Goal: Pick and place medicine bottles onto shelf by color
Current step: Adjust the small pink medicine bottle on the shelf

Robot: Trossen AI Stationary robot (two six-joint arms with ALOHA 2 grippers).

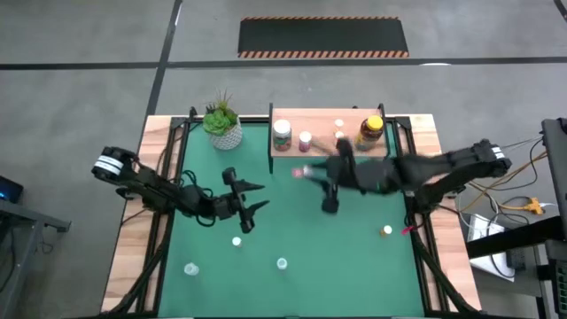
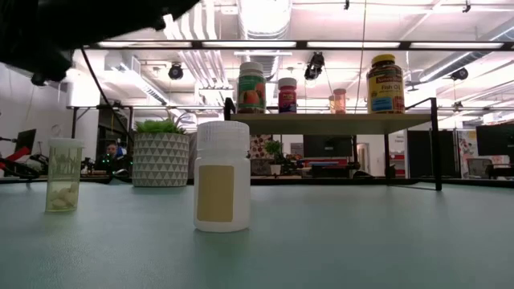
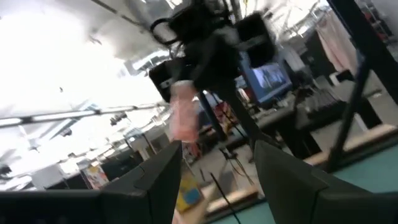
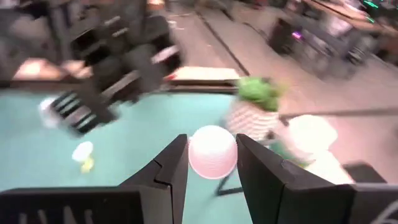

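I count five medicine bottles already up on the shelf at the far side of the tabletop: a green-and-white one on the left, a small pink-labelled one, two small ones farther back, and the amber yellow-lidded jar on the right. My right gripper has its jaws clamped on a white-capped pink bottle and hangs in the air just in front of the shelf, so that one looks close to being placed. My left gripper sits over the left middle of the tabletop, jaws parted and holding nothing. Left to do, as I judge it: a clear vial just near of the left gripper, two white bottles at the near edge, and a small orange one on the right
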